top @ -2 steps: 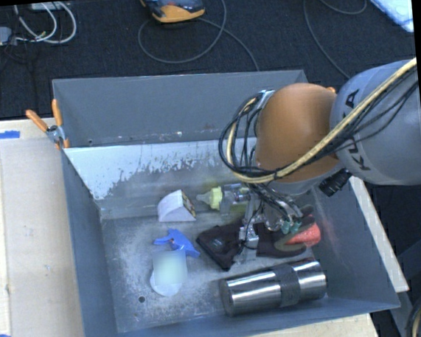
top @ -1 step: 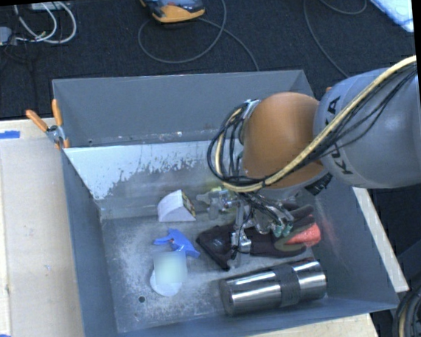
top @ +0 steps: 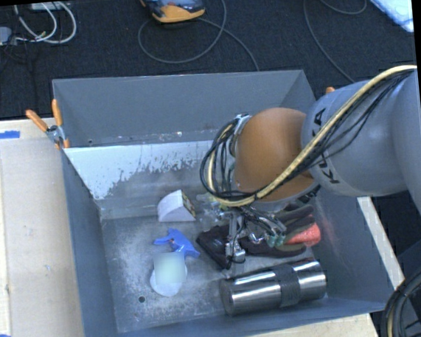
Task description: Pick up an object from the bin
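My gripper hangs low in the middle of the bin, right over a black flat object and touching or nearly touching its right end. Just in front of it lies a shiny steel flask with a black band, on its side. To the left, a small translucent spray bottle with a blue trigger head lies on the bin floor. A red-orange handle pokes out to the gripper's right, partly hidden by the arm.
A white curved piece rests near the back slope, left of the arm. The arm's orange cover and its cables hide the bin's middle right. Bare floor shows at the front left.
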`<state>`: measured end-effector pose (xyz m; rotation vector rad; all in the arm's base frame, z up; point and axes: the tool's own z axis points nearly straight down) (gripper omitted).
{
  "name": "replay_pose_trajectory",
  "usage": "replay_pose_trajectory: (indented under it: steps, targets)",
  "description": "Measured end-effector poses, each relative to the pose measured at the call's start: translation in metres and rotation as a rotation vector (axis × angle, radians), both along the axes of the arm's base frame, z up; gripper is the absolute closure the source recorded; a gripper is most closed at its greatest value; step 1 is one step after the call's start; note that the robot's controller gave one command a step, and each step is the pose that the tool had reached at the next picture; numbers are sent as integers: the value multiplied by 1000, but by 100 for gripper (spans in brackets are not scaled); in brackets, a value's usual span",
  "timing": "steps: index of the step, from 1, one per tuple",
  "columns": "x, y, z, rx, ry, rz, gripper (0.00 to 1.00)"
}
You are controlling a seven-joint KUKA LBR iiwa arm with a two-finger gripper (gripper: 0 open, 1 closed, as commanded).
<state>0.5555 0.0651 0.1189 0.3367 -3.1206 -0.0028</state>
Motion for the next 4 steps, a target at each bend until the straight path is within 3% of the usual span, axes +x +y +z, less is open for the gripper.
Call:
replay_pose_trajectory:
  steps: [1, 2, 3, 4]
  targets:
    - [-5, -3, -31, 1, 3, 278, 100]
    - [-5, -3, -31, 1, 3, 277, 100]
    - [-7, 12, 10, 1, 7, 264, 100]
    - [-17, 4, 49, 2, 4, 237, 100]
